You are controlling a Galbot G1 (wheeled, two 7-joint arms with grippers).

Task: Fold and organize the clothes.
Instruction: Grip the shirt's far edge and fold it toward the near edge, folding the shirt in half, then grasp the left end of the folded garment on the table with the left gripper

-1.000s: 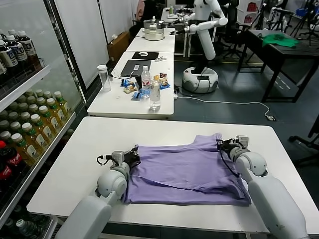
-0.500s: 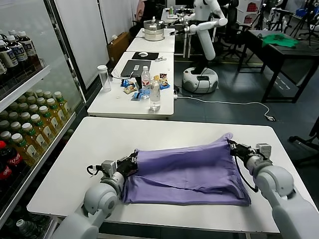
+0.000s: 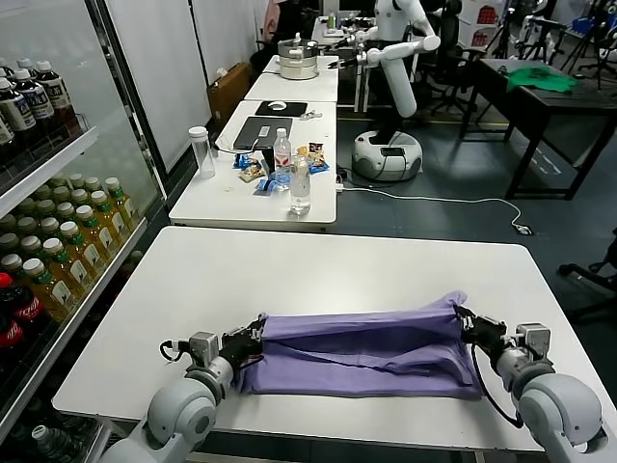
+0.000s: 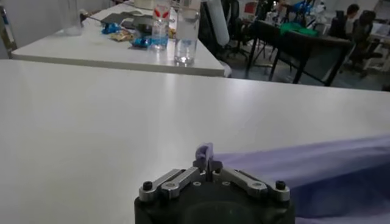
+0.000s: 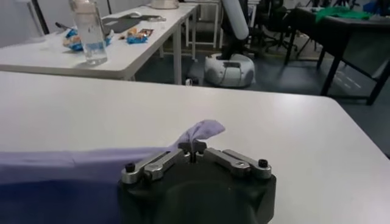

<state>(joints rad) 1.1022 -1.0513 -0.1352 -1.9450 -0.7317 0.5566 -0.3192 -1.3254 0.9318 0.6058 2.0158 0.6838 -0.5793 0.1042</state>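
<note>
The lavender T-shirt [image 3: 362, 345] lies folded over into a long band near the front edge of the white table [image 3: 318, 260]. My left gripper [image 3: 247, 340] is shut on the shirt's left end; in the left wrist view a pinch of purple cloth [image 4: 205, 151] stands up between the jaws of the left gripper [image 4: 207, 163]. My right gripper [image 3: 470, 324] is shut on the shirt's upper right corner. The right wrist view shows the right gripper [image 5: 192, 147] with a cloth tip [image 5: 203, 131] sticking out past it. No cartoon prints show.
A second white table [image 3: 260, 188] behind carries water bottles [image 3: 300, 183], snacks, a laptop and a clear cup [image 3: 201, 149]. A drinks shelf [image 3: 43, 241] stands at the left. Another robot [image 3: 390, 72] and a dark table with a green cloth [image 3: 543, 77] are far off.
Both grippers have pulled the far edge of the shirt toward the front of the table, folding it over itself into a narrower band. Both stay shut on the cloth.
</note>
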